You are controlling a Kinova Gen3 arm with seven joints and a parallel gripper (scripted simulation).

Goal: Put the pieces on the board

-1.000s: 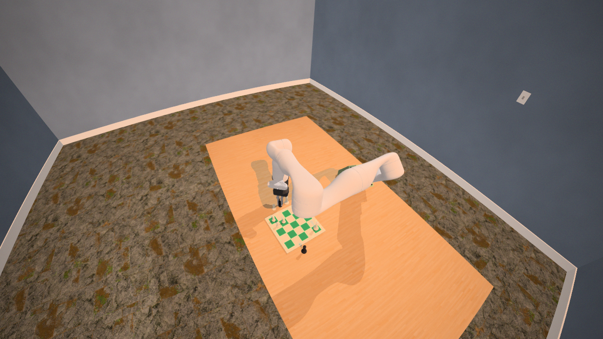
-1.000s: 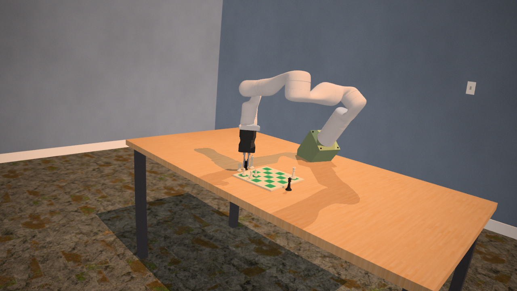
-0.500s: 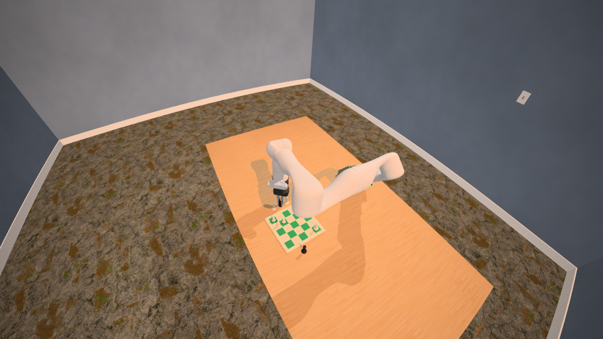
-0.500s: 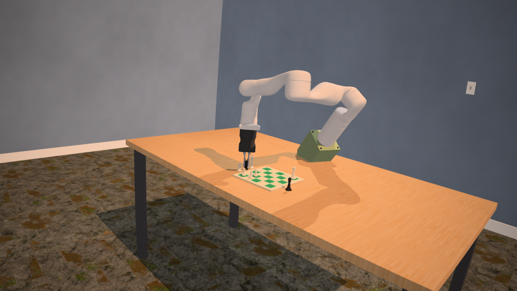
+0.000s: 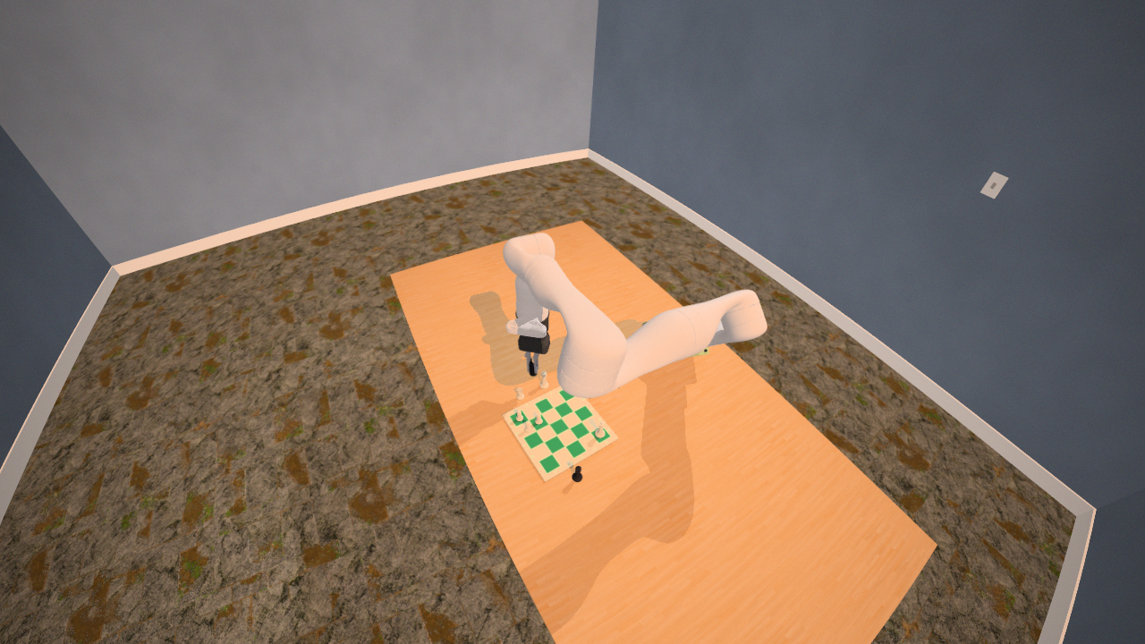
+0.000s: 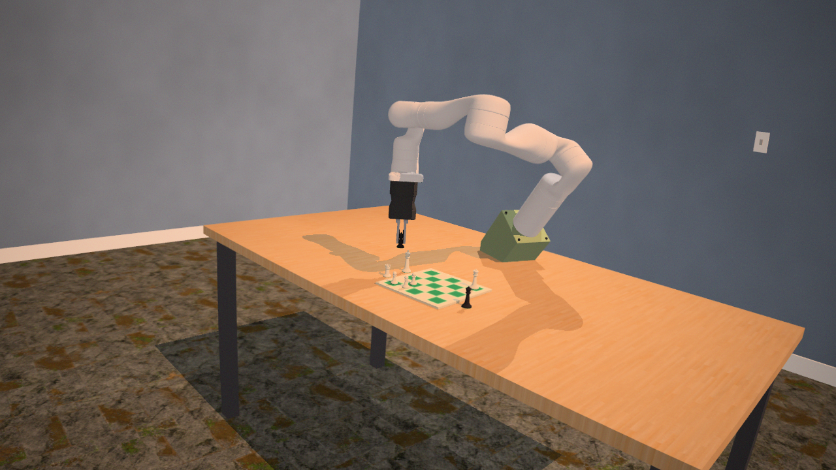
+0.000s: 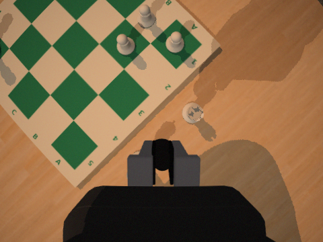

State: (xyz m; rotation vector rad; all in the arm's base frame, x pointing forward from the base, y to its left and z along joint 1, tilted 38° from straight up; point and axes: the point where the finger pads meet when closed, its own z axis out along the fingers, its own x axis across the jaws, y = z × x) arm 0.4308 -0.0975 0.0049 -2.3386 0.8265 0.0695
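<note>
My gripper (image 6: 401,236) is shut on a small black piece, the black bishop (image 7: 161,155), and holds it above the table just off the board's digit edge. The green and cream board (image 5: 559,430) lies on the wooden table. The white rook (image 7: 193,113) stands on the table beside row 2, to the right of my fingers. The white king (image 6: 407,261) stands beside the same edge; my gripper body hides it in the wrist view. The black queen (image 6: 466,296) stands on the table at the board's opposite side.
Three white pawns (image 7: 145,33) stand close together near the A1 corner. A taller white piece (image 6: 474,279) stands on the board's far side. The arm's green base (image 6: 514,235) sits behind the board.
</note>
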